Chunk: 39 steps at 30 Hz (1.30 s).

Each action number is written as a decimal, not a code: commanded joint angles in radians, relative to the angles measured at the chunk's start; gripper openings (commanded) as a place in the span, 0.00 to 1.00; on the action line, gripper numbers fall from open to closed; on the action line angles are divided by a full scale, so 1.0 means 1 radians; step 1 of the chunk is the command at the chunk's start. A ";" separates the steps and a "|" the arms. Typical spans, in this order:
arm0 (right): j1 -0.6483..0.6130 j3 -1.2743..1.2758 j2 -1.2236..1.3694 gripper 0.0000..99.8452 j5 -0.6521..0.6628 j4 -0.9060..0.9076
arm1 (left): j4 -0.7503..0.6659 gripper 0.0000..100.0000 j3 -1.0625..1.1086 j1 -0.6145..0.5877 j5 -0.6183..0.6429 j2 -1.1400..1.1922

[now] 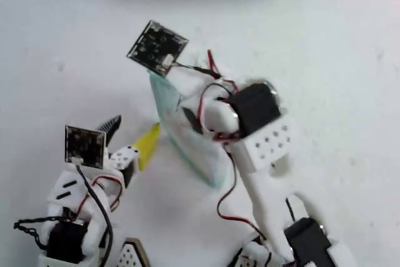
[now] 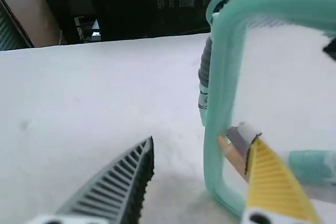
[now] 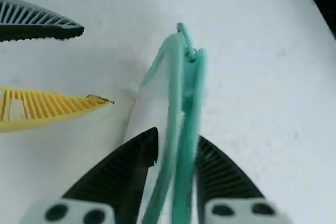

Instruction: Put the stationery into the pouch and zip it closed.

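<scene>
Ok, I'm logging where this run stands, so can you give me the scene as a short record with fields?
pouch: teal-edged, clear-sided, standing on edge on the white table
right gripper: shut on the pouch, one finger on each side
left gripper: open, beside the pouch; yellow finger nearest it, contact unclear
contents: a pencil seen through the clear side
zip pull: at one end of the pouch; cannot tell if zipped closed
</scene>
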 commanded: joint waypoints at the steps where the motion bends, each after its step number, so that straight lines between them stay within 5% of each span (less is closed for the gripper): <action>1: -0.010 -0.031 0.033 0.20 0.011 0.022 | -0.026 0.29 -0.003 -0.008 0.009 -0.004; 7: -0.007 -0.089 0.076 0.00 0.180 0.025 | -0.023 0.29 -0.008 -0.022 0.009 -0.004; 15: 0.008 -0.089 -0.094 0.02 0.407 -0.002 | -0.028 0.29 -0.052 -0.171 0.028 -0.004; 22: 0.015 -0.081 -0.323 0.02 0.454 -0.085 | -0.044 0.30 -0.097 -0.289 0.146 -0.004; 28: 0.015 -0.081 -0.516 0.02 0.741 -0.076 | -0.040 0.29 -0.157 -0.372 0.144 -0.004; 39: 0.007 -0.011 -0.753 0.02 0.819 -0.064 | -0.040 0.29 -0.443 -0.473 0.144 -0.004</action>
